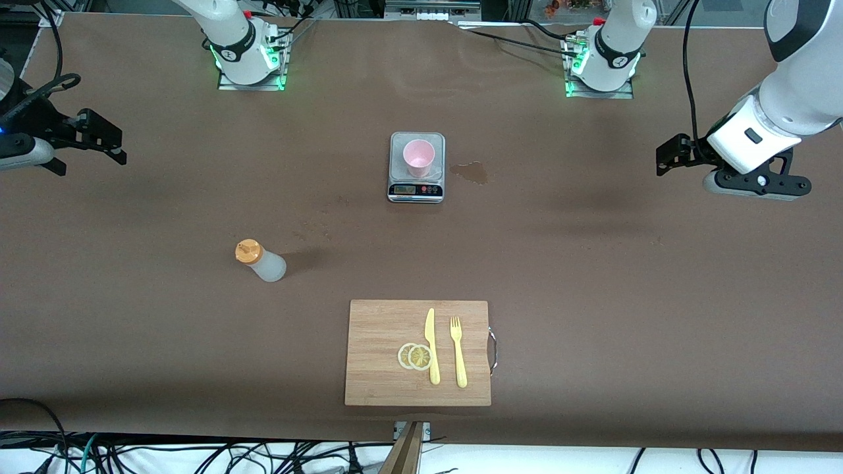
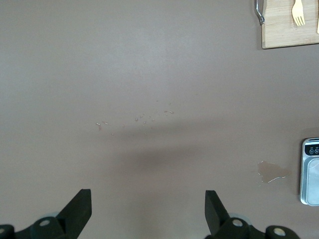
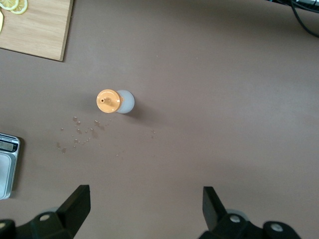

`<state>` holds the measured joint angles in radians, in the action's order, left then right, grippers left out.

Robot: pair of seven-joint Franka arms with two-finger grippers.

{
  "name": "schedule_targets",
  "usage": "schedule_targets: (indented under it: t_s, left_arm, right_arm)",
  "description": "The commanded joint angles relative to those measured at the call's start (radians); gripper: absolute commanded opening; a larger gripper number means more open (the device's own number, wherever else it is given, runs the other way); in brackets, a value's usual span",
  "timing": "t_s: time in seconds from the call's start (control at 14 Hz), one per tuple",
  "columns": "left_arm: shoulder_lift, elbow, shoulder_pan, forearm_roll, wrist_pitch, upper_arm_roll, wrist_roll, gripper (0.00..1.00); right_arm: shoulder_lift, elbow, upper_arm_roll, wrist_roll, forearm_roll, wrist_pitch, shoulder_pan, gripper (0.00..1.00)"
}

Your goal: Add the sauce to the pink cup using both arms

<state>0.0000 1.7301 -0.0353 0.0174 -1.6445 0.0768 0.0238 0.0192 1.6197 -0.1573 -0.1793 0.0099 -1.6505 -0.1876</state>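
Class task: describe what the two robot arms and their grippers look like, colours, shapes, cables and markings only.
Both arms are white, rounded and jointed, with black bands and green-lit bases; black cables trail from them. The left gripper and right gripper are black, with two blocky fingers each.

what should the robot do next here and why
Probably the right hand should move over and descend on the sauce bottle. Both hands are open and hold nothing, the bottle stands upright toward the right arm's end of the table, and the pink cup sits on the scale awaiting sauce. The left hand waits over bare table.
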Motion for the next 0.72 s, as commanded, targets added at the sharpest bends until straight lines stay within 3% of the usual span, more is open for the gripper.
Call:
schedule_targets:
  t_s: [0.0, 0.64]
  left_arm:
    - [0.002, -0.014, -0.002, 0.004, -0.004, -0.003, -0.018, 1.00]
    - [0.006, -0.020, -0.008, 0.001, -0.003, -0.002, -0.025, 1.00]
  right_arm:
    - [0.011, -0.015, -0.005, 0.021, -0.016, 0.052, -0.003, 1.00]
    - [0.002, -0.072, -0.010, 0.026, -0.051, 0.071, 0.004, 1.00]
